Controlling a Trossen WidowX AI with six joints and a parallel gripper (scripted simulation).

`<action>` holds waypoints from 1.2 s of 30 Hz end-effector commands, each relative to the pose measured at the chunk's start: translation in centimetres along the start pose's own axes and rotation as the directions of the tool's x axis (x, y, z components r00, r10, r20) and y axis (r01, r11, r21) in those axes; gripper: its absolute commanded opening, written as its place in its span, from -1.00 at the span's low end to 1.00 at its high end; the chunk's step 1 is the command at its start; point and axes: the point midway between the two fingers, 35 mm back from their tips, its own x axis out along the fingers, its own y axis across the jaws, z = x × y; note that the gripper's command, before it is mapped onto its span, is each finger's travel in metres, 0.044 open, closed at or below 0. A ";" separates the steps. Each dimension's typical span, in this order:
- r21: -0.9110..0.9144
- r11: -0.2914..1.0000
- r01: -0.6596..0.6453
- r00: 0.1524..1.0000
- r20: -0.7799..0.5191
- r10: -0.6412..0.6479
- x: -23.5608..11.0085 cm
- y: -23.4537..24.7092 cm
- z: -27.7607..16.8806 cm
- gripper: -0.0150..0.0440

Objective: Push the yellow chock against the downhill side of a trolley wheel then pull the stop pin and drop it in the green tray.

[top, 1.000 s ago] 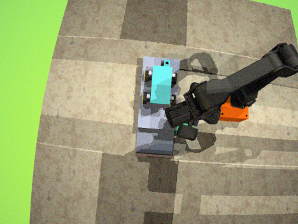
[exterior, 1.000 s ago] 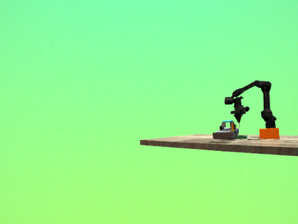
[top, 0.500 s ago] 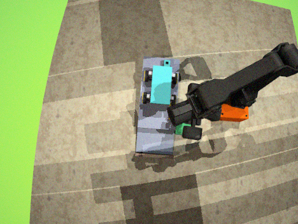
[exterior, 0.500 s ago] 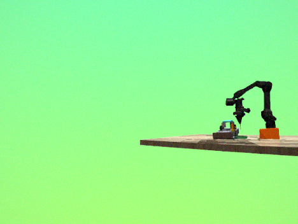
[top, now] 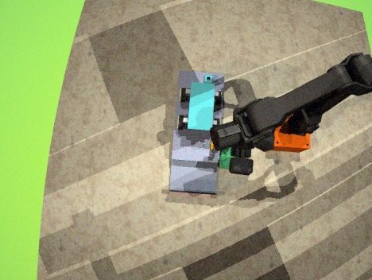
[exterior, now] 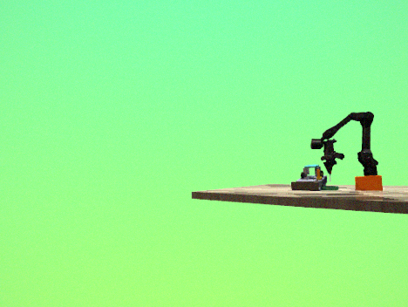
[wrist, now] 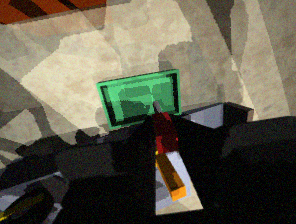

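My gripper (wrist: 160, 120) (exterior: 329, 167) is shut on the red-headed stop pin (wrist: 164, 129) (exterior: 329, 175). It holds the pin upright in the air, with the grey shaft pointing down over the near edge of the green tray (wrist: 104, 98) (top: 225, 159). The tray lies on the table beside the grey-blue ramp (top: 194, 175) (wrist: 211, 118) (exterior: 305, 185). The cyan trolley (top: 200, 105) (exterior: 310, 167) stands on the upper part of the ramp. The chock shows only as its orange handle (wrist: 172, 181) and a yellow bit (top: 212, 146) under my arm, at the ramp's right side. Whether it touches a wheel is hidden.
The orange robot base (top: 292, 141) (exterior: 368, 183) stands right of the tray, and the black arm (top: 302, 99) spans from it over the tray and the ramp's right edge. A small cyan bracket (top: 207, 78) sits at the ramp's uphill end.
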 end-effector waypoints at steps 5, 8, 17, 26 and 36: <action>-0.007 0.998 0.057 0.998 -0.009 -0.057 2.4 -1.0 -0.1 -0.49; -0.007 0.998 0.058 0.998 -0.009 -0.058 3.4 -1.4 -0.2 -0.49; -0.007 0.998 0.058 0.998 -0.009 -0.059 4.5 -1.9 -0.1 -0.31; -0.007 0.998 0.058 0.998 -0.009 -0.058 4.5 -1.3 -0.2 0.15; -0.007 0.998 0.057 0.998 -0.009 -0.057 4.7 -0.5 -0.2 0.15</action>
